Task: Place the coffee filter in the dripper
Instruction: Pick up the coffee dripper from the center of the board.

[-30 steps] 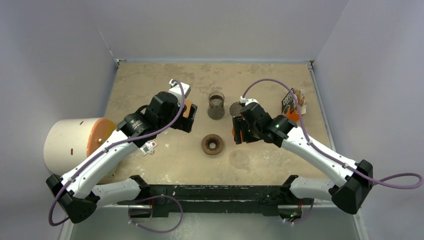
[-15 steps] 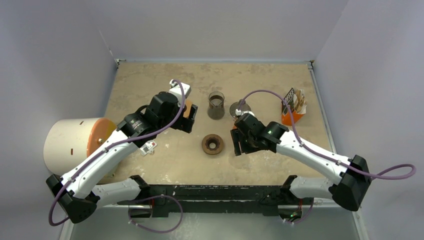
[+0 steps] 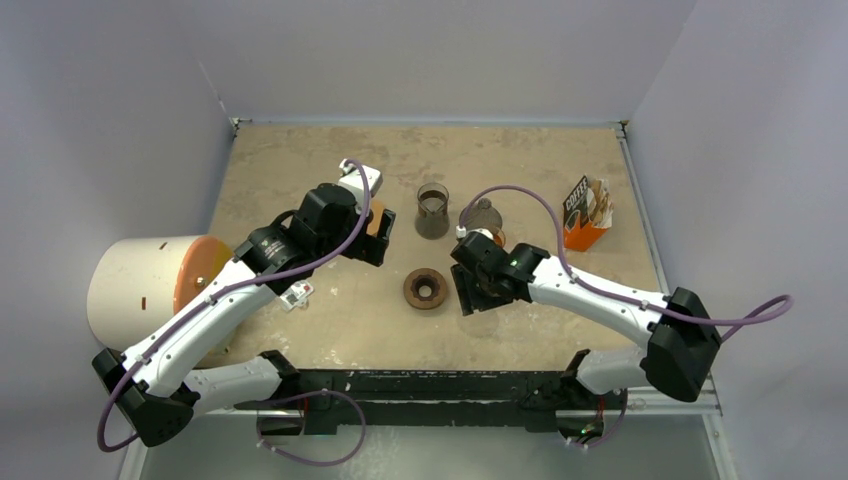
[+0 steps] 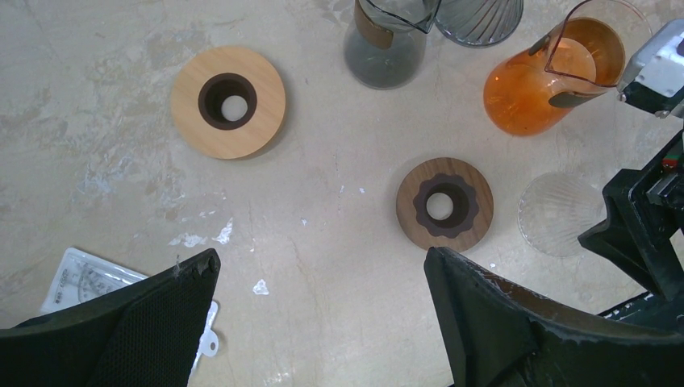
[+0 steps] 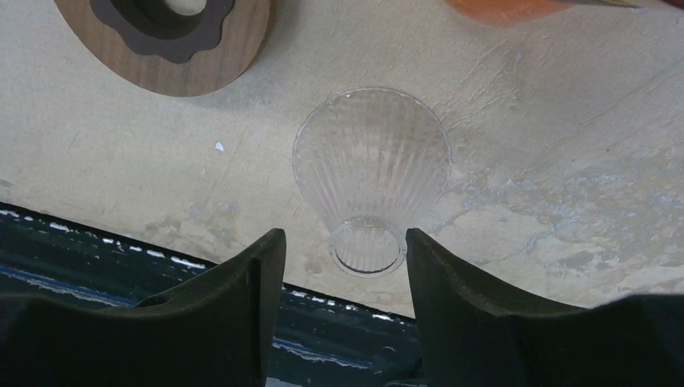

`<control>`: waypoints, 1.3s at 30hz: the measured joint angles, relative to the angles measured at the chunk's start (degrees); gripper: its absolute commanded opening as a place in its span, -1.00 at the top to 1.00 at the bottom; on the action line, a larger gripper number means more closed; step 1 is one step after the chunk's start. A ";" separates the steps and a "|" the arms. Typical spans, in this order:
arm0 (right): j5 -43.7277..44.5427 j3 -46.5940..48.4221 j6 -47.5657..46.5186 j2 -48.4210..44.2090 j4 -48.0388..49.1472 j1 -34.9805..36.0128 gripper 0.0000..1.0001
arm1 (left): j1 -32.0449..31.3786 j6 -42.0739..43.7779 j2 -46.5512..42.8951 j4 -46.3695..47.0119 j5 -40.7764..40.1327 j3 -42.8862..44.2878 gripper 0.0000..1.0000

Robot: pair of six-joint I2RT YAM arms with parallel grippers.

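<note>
Glass catches the eye first: the dripper (image 5: 371, 161) is a clear funnel cone, finely ribbed from its wide mouth to a short, narrow neck. It stands upside down on the stained tan table (image 3: 300, 170). A dark wood ring (image 3: 424, 288) with a scalloped hole sits flat, and the cone rests just beside it on the right arm's side, apart from it.

The right gripper (image 5: 343, 238) hangs low over the cone. Its black fingers (image 5: 242, 306) are spread to either side of the neck and grip nothing; whether one pad brushes the glass I cannot tell. The left gripper (image 4: 321, 256) hovers on the ring's other side, higher up, its fingers parted wide and empty.

Beyond the ring stands a smoky-grey glass cup (image 3: 432, 210), with a grey ribbed cone (image 3: 482, 215) next to it. An orange glass vessel (image 4: 552, 76) stands beyond the ring too, nearer the right gripper. A light wood ring (image 4: 228, 101) lies flat, well apart from the dark one, under the left arm. Far off past the right arm stands a black-and-orange packet (image 3: 583, 212), something pale at its top, too small to make out.
</note>
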 measured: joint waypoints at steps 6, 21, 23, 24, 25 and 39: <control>1.16 -0.46 0.22 0.24 -0.04 0.48 -0.10 | 0.00 0.11 0.11 -0.02 -0.02 0.00 -0.96; 4.07 -0.83 0.94 0.24 -1.18 1.14 0.17 | 0.00 0.17 0.76 -0.37 -0.02 0.00 -0.96; 4.24 -0.83 1.09 0.24 -1.25 1.29 0.22 | 0.00 0.17 0.76 -0.35 -0.02 0.00 -0.96; 4.26 -0.83 1.16 0.24 -1.25 1.29 0.24 | 0.00 0.17 0.76 -0.37 -0.02 0.00 -0.96; 4.26 -0.83 1.18 0.24 -1.27 1.33 0.28 | 0.00 0.17 0.76 -0.37 -0.02 0.00 -0.96; 6.62 -0.92 3.65 -2.43 -5.99 1.16 0.38 | 0.00 0.17 0.76 -0.42 -0.02 0.00 -0.96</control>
